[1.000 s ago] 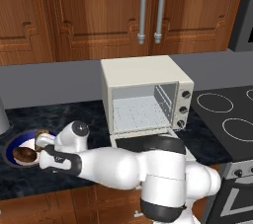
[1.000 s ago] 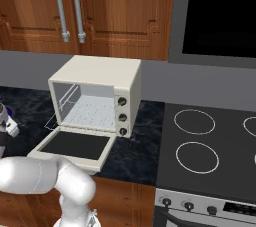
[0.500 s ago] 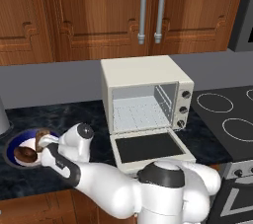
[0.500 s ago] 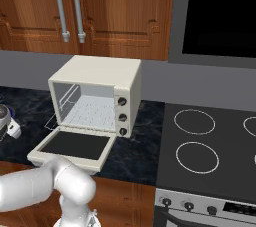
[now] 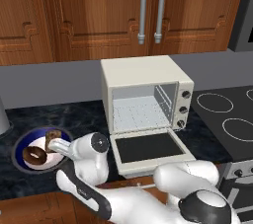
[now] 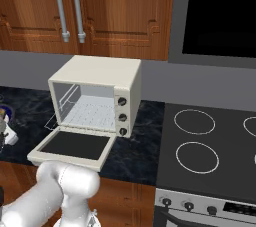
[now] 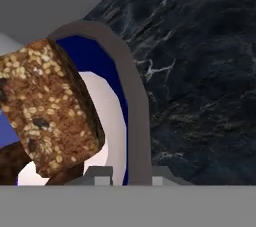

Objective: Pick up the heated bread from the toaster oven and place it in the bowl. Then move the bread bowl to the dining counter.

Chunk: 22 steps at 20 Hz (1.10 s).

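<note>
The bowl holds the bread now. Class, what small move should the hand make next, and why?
Probably close the hand on the rim of the bowl. The heated bread already lies in the bowl beside a donut, and the hand view shows the rim running between the two fingertips, which look apart. Gripping would ready the bowl for carrying.

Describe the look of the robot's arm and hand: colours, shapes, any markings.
The arm is glossy white, made of rounded, bulbous segments, with a dark band running along one link and grey caps at the joints. A round dark disc with a small light centre marks the wrist joint. The hand is a pale grey-white block. No cables or lettering show. In the hand view, the finger tips appear as small grey squared stubs.
</note>
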{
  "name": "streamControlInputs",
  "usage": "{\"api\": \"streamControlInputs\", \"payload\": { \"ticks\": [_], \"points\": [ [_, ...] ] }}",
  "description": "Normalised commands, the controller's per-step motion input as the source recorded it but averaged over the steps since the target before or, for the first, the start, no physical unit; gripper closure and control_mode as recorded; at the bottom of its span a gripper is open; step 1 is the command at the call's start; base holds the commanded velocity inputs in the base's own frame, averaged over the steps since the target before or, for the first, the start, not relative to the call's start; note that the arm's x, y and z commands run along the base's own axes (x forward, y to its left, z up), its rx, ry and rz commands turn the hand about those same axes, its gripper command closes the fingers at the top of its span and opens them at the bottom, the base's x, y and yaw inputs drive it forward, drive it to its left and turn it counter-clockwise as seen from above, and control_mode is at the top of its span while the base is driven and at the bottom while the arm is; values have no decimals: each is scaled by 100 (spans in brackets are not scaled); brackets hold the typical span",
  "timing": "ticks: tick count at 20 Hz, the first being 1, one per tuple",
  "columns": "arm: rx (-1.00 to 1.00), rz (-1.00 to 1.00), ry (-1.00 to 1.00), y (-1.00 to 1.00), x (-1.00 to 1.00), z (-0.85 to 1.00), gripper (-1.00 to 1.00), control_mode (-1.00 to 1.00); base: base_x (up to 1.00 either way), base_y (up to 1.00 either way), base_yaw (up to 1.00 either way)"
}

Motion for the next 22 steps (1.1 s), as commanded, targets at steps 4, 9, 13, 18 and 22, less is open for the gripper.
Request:
{"api": "streamControlInputs", "payload": {
  "ticks": [4,9,13,18,22],
  "points": [
    [0,-28,-9,-43,-85,84,100,-100,0,0,0],
    [0,-30,-5,-45,-75,100,100,-100,0,0,0],
    [0,-32,0,-38,-61,100,100,-100,0,0,0],
    [7,-29,3,-42,-50,100,100,-100,0,0,0],
    [22,-22,27,-73,-44,96,100,-100,0,0,0]
  ]
}}
